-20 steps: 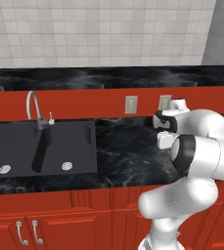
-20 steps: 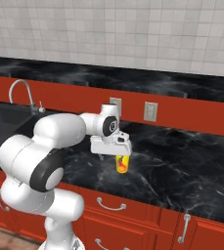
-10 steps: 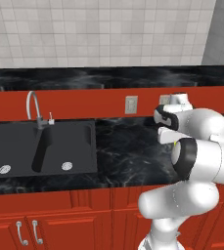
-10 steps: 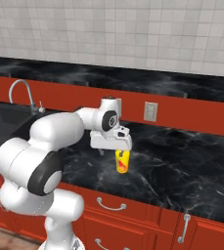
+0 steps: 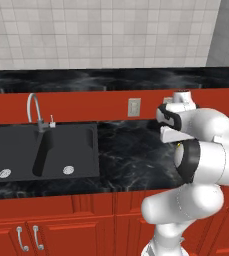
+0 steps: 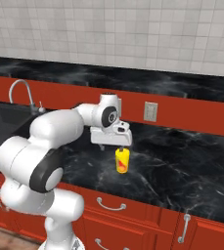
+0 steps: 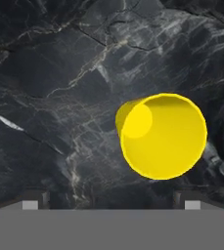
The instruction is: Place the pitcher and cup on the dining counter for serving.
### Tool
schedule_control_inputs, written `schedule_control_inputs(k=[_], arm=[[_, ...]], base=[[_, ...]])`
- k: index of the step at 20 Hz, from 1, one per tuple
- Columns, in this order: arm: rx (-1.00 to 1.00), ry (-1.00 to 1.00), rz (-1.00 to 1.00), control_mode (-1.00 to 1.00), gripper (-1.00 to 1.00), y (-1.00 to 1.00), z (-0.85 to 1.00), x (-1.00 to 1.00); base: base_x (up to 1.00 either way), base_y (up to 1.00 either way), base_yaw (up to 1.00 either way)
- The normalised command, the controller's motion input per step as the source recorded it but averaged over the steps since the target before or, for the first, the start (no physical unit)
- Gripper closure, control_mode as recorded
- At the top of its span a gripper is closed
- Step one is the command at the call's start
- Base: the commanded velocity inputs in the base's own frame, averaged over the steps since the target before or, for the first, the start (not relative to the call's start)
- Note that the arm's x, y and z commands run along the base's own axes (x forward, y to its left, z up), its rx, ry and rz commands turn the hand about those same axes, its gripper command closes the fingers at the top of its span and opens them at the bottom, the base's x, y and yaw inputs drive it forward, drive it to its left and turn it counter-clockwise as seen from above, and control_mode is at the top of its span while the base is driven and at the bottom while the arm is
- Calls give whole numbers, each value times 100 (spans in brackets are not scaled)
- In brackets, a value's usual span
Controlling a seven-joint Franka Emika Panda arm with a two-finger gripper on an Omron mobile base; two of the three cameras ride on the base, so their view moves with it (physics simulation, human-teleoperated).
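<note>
In the left base view we see the white arm folded up in front of the black marbled lower counter (image 5: 126, 155), its hand just right of the pale wall outlet (image 5: 134, 106) on the red riser; the gripper itself is hidden behind the arm's own wrist, with only a sliver of yellow peeking out under it. Left of the outlet sits the black double-basin sink (image 5: 41, 152) with a curved steel tap (image 5: 34, 107), both basins holding nothing but their drains. Above the riser runs the long black-topped dining counter (image 5: 111, 80), bare along the stretch we can see. In the right base view the gripper (image 6: 119, 147) hangs left of the outlet (image 6: 150, 111), and directly under it the small opaque bright yellow tumbler cup (image 6: 122, 160) stands on the lower counter (image 6: 182, 171), its rim up at the hand; the fingers are open and not holding it. In the hand view we look down into the cup (image 7: 162, 135), its yellow inside empty, with the marbled counter (image 7: 50, 97) beneath; the two finger tips flank it low in the view, open and clear of it.
</note>
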Motion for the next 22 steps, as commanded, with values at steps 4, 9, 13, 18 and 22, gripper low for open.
schedule_control_inputs(k=[4,9,13,18,22], arm=[[0,0,0,-100,-100,0,-14,31],[0,0,0,-100,-100,0,-36,25],[0,0,0,-100,-100,0,-46,16],[0,0,1,-100,-100,0,-42,8],[0,0,2,-100,-100,0,-39,6]], base=[[0,0,0],[0,0,0],[0,0,0],[0,0,0],[0,0,0]])
